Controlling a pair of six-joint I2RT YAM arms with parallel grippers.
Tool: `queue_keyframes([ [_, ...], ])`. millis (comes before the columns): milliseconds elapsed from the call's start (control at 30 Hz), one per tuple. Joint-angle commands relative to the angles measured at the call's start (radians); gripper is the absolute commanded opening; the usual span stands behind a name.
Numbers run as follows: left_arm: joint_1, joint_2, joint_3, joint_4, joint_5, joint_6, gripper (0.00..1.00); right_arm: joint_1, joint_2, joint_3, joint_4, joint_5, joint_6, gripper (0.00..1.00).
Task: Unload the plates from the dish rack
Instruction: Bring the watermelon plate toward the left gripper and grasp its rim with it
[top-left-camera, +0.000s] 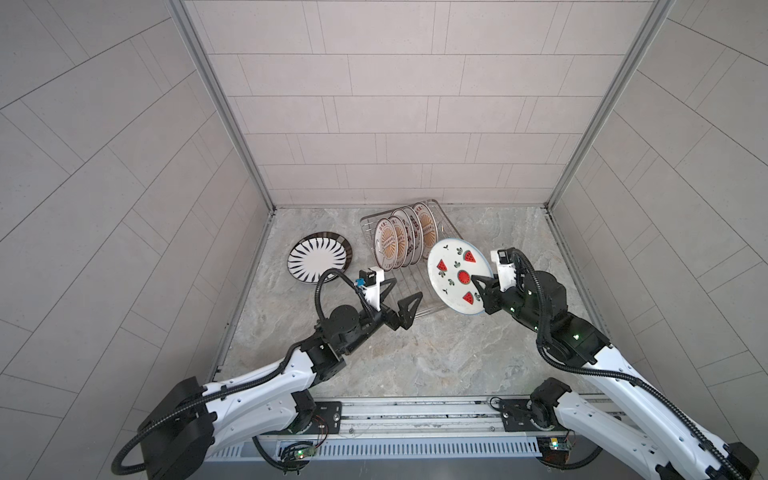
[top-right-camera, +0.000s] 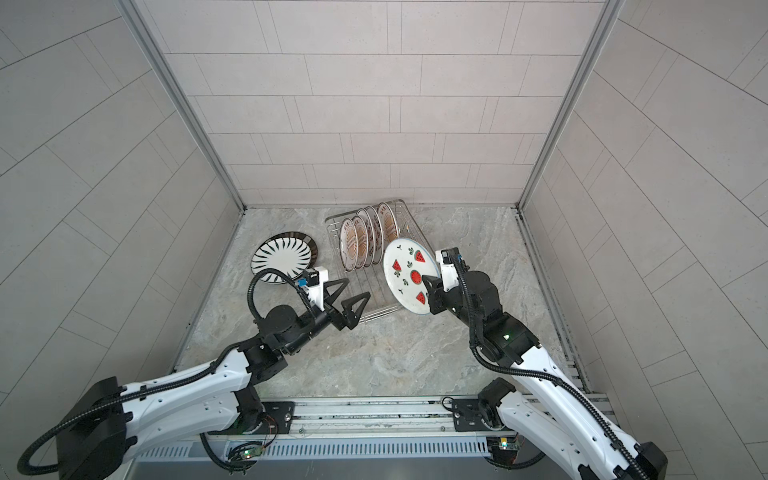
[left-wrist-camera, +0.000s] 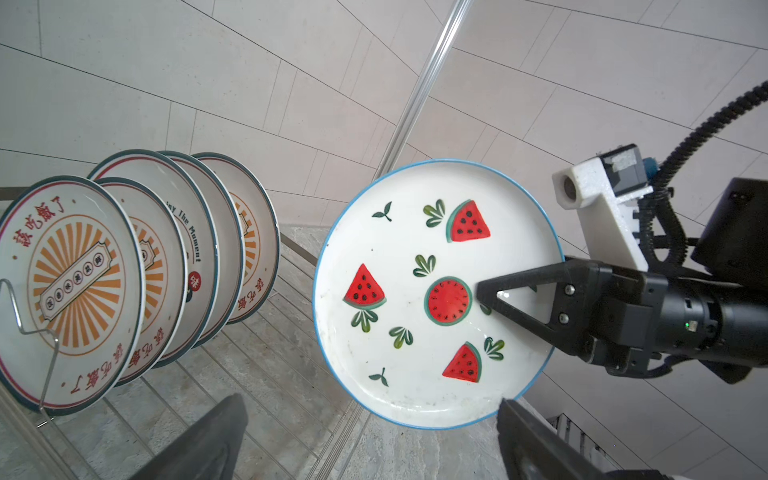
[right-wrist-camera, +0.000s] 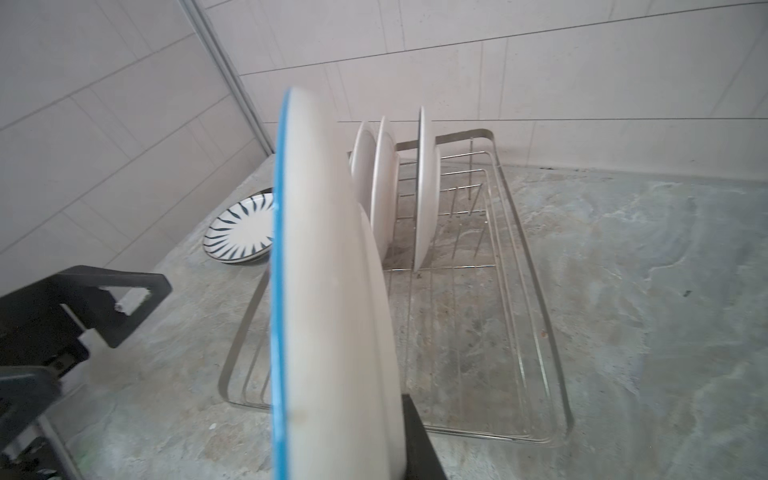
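Left gripper (top-left-camera: 406, 291) spread, empty, over dish rack's (right-wrist-camera: 457, 138) near end | right gripper (top-left-camera: 484, 291) pinching watermelon plate (top-left-camera: 453, 274) on edge by rack's near-right corner | five plates (top-left-camera: 388, 245) standing farther back | step: carrying out; next probably hand over to open left gripper.

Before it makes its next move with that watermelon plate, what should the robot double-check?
1. Grip: right gripper shut on the watermelon plate at its rim: ok.
2. Gap between it and the standing plates in the dish rack: ok.
3. Its lower edge above the rack's wires: cannot tell.
4. The left gripper open, empty, apart from it: ok.
5. Clear way to the left gripper for handover: ok.
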Motion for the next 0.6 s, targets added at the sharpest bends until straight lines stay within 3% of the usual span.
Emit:
queue_keyframes([
  [0,0.027,-0.036,-0.037,0.065,0.085,0.019,1.0,-0.003,-0.013,0.015,0.223,-0.156,0.061,0.17],
  [300,0.152,-0.007,-0.097,0.193,0.245,-0.096,1.0,-0.022,0.053,-0.018,0.394,-0.332,0.134,0.15],
  [567,0.184,0.076,-0.122,0.369,0.363,-0.162,1.0,-0.048,0.087,-0.058,0.539,-0.472,0.176,0.13],
])
